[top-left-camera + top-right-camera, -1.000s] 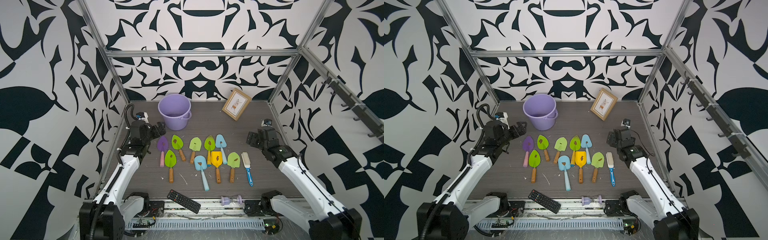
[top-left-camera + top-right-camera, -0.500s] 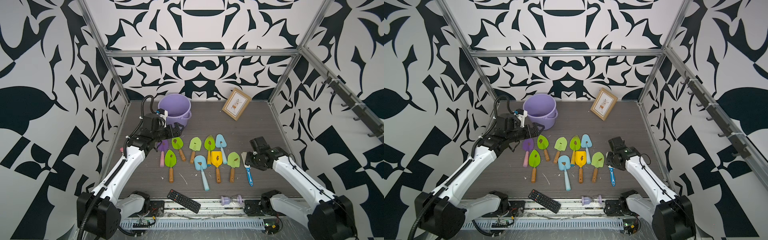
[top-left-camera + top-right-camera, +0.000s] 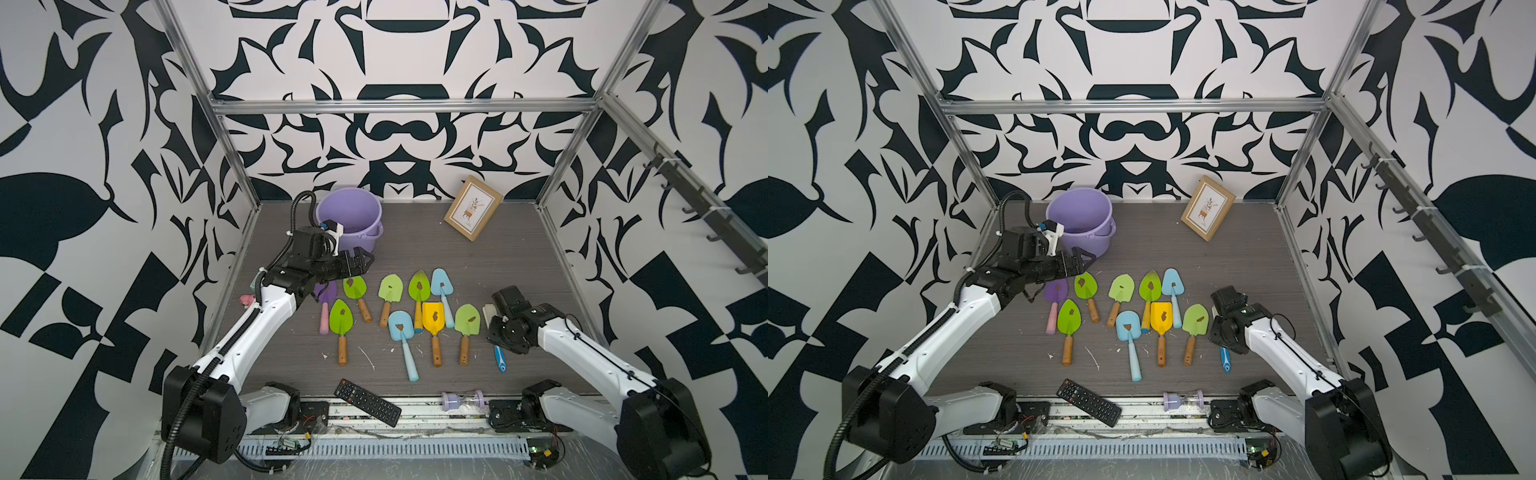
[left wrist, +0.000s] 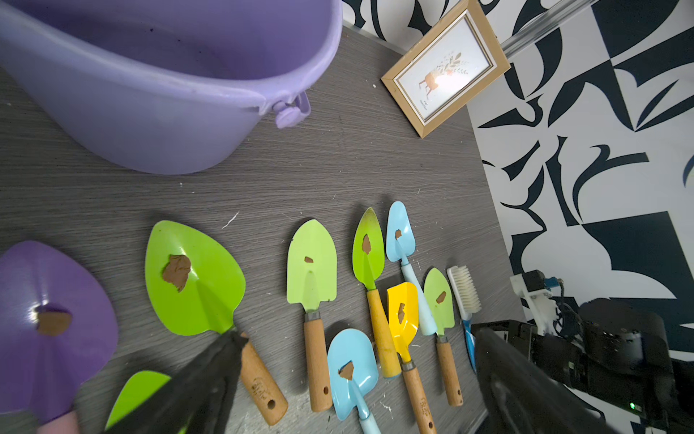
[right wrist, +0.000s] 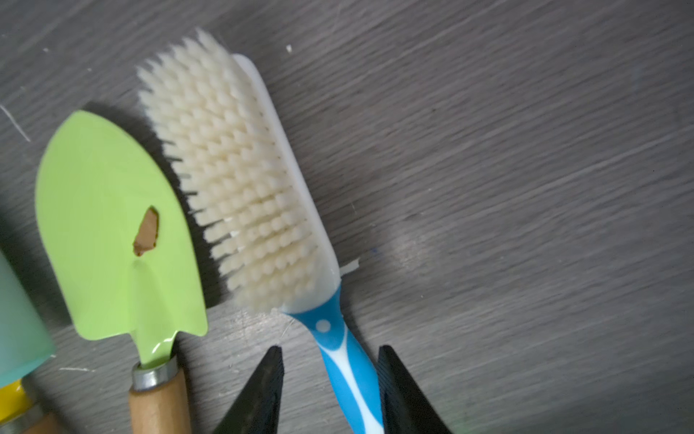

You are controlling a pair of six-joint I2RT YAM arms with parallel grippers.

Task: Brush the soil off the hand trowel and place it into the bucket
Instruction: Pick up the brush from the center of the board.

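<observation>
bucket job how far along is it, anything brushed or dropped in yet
Done: nothing. The bucket looks empty, and every trowel in view carries a soil clump. In hand: the fingers of the right gripper straddle the blue handle of the brush, not yet clamped; the left gripper hangs open over the trowels nearest the bucket. Left: grip the brush, lift a trowel, sweep it clean, drop it in.

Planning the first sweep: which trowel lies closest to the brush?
The light green trowel with a wooden handle, ending the front row: its blade lies right beside the bristles of the brush. No other comes so near.
</observation>
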